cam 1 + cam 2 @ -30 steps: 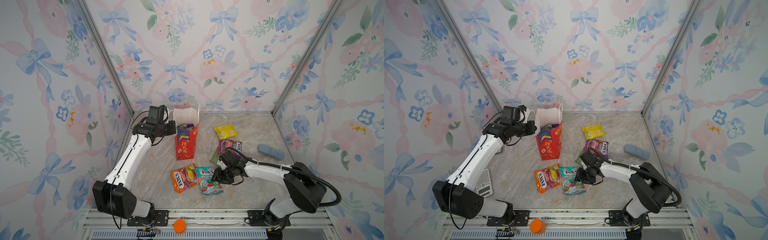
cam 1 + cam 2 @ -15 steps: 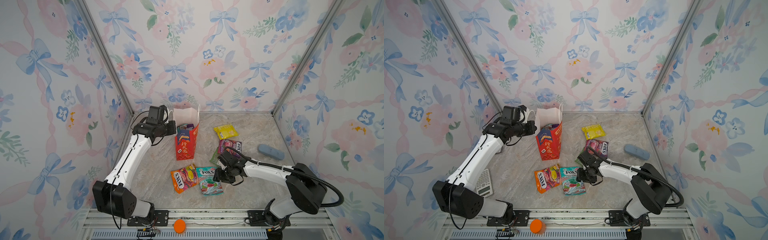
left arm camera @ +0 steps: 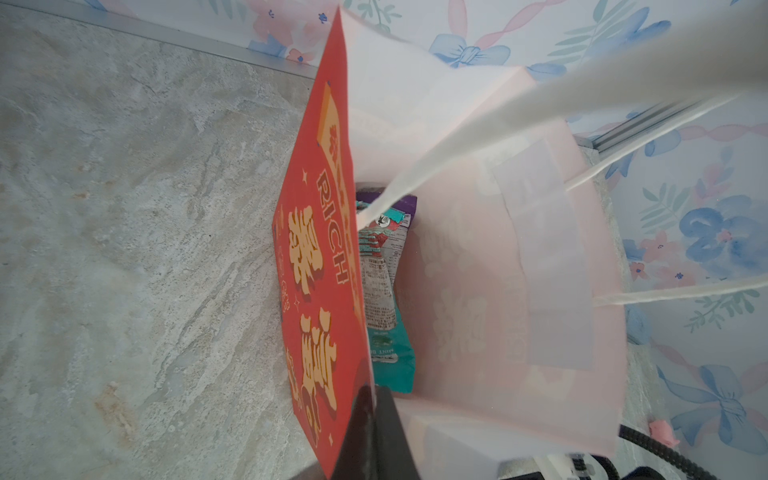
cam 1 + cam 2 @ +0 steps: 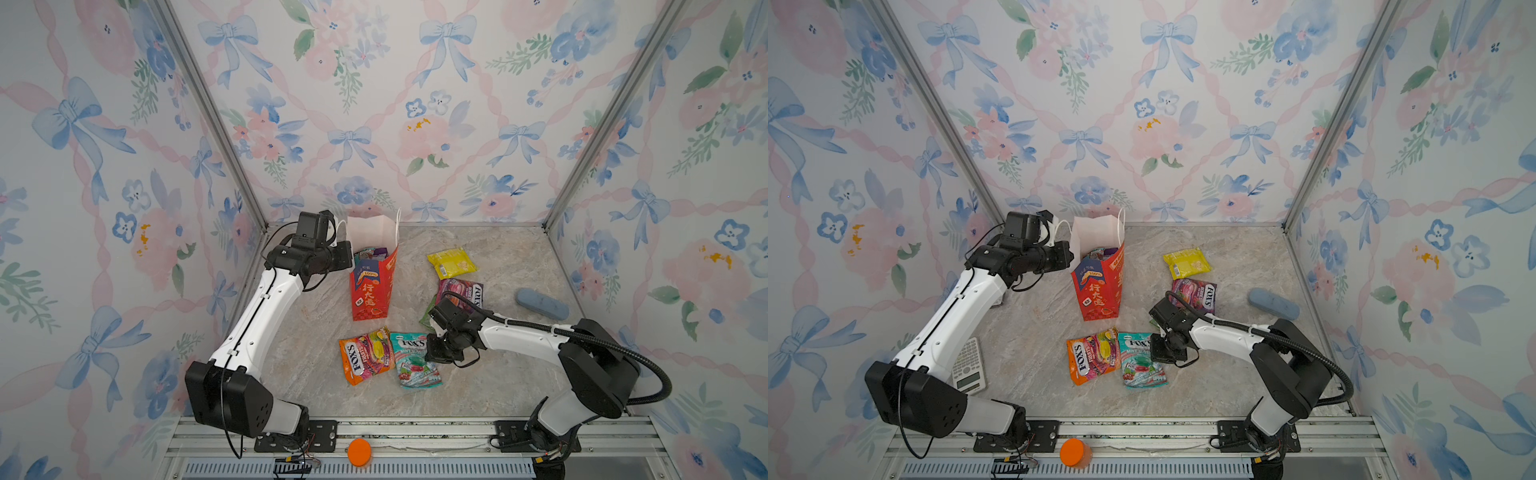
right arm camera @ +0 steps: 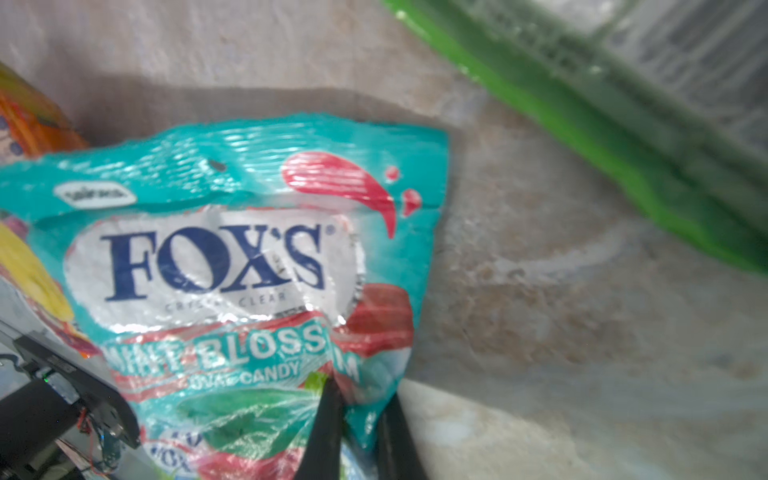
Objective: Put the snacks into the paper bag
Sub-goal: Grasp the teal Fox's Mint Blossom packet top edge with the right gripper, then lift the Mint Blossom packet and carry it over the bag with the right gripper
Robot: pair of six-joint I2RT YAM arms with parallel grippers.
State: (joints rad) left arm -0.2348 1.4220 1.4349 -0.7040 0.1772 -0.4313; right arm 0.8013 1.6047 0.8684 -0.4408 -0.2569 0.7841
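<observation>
- Logging the left claw (image 3: 371, 395) as pressed together on the top edge of the red wall of the paper bag (image 4: 372, 291), propping the mouth open, with the bag standing upright at the back left of the tabletop (image 4: 478, 386).
- Logging the right claw (image 5: 359, 419) as apparently narrowed to a pinch on the side edge of the teal packet (image 5: 232, 257), film showing between the fingers (image 5: 326, 419). Placing that packet at the front of the tabletop, close to the bag's base.
- Flagging slip risk: gripping only a thin margin of glossy film, so likely sliding out on lifting or swinging.
- Flagging drag risk: teal packet touching the orange packet (image 4: 365, 355) along one edge, so possibly pulling it along.
- Flagging snag risk: white cord handle (image 3: 540, 124) crossing the bag mouth in the left wrist view, possibly catching an incoming packet.
- Flagging tipping risk: holding the light bag by one wall only, so a push on the rim possibly folding or toppling it.
- Counting five packets on the tabletop: teal, orange, yellow packet (image 4: 451, 262), magenta packet (image 4: 463, 291) and green packet (image 5: 582, 104), the last partly hidden by the right arm in both top views.
- Counting at least two inside the bag: bagged teal packet (image 3: 386, 299) and purple packet (image 3: 399, 203), with more possibly hidden.
- Counting the rest: one bag, one bluish-grey cylinder (image 4: 542, 304), one calculator (image 4: 968, 365), one orange disc (image 4: 359, 452) on the front rail.
</observation>
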